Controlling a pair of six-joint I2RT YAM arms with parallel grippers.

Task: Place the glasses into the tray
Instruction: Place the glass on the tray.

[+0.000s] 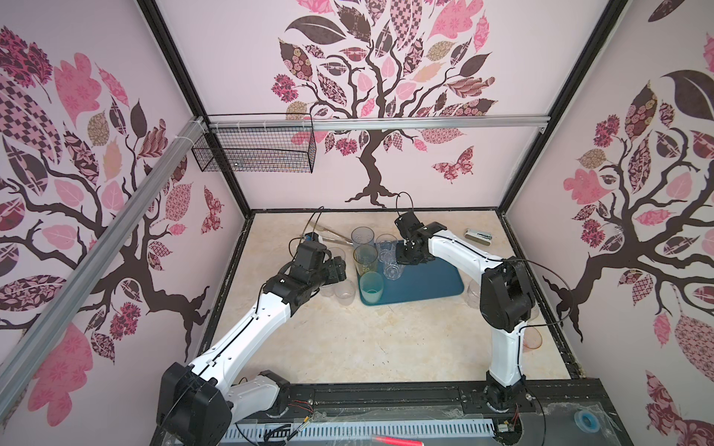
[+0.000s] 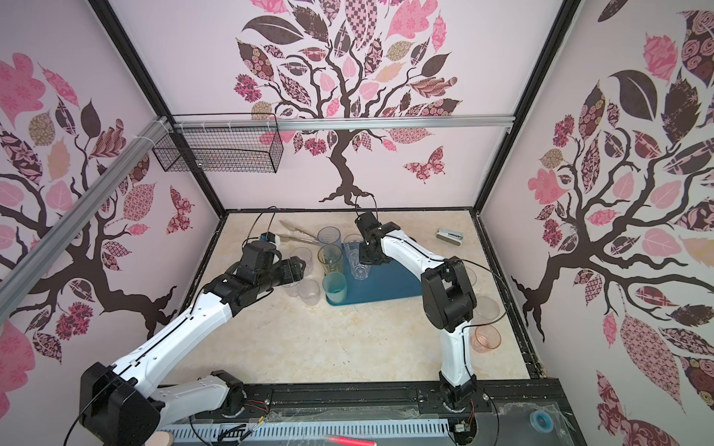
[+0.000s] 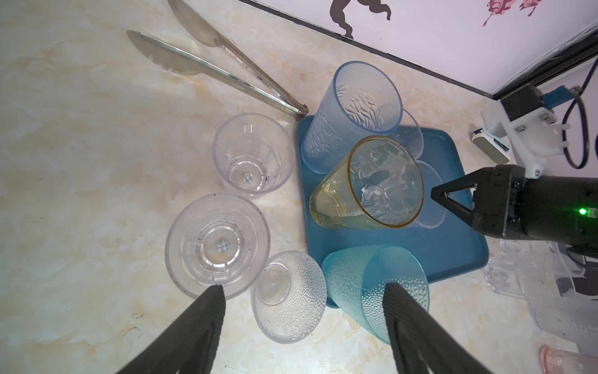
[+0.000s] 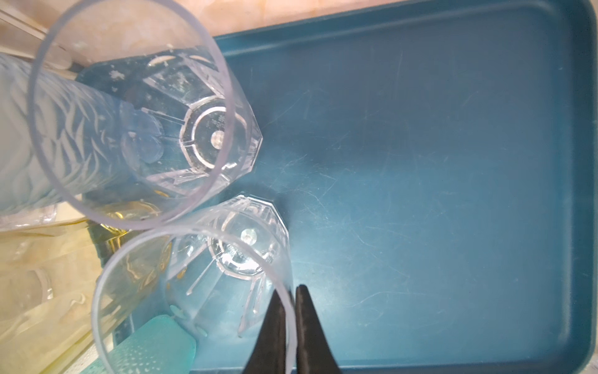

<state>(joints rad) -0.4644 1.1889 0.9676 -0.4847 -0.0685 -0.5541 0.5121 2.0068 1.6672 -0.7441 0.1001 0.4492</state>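
The dark teal tray [image 1: 429, 284] [image 4: 420, 162] lies mid-table. Along its left side stand a blue-grey glass [image 1: 362, 236], an amber glass [image 3: 365, 184], a teal glass [image 1: 371, 286] and a clear faceted glass [image 4: 145, 123]. My right gripper [image 4: 291, 290] is shut on the rim of another clear faceted glass [image 4: 226, 259] over the tray; whether its base rests there I cannot tell. My left gripper [image 3: 305, 287] hangs open above a dimpled clear glass [image 3: 288, 301] on the table, left of the tray, beside two clear glasses [image 3: 216, 249] [image 3: 252, 155].
Metal tongs [image 3: 226, 64] lie behind the left glasses, touching the tray's corner. A white stapler [image 1: 478, 235] sits at the back right. More clear glasses [image 2: 487, 307] and a pinkish glass [image 2: 487, 338] stand by the right arm's base. A wire basket [image 1: 259, 150] hangs on the back rail.
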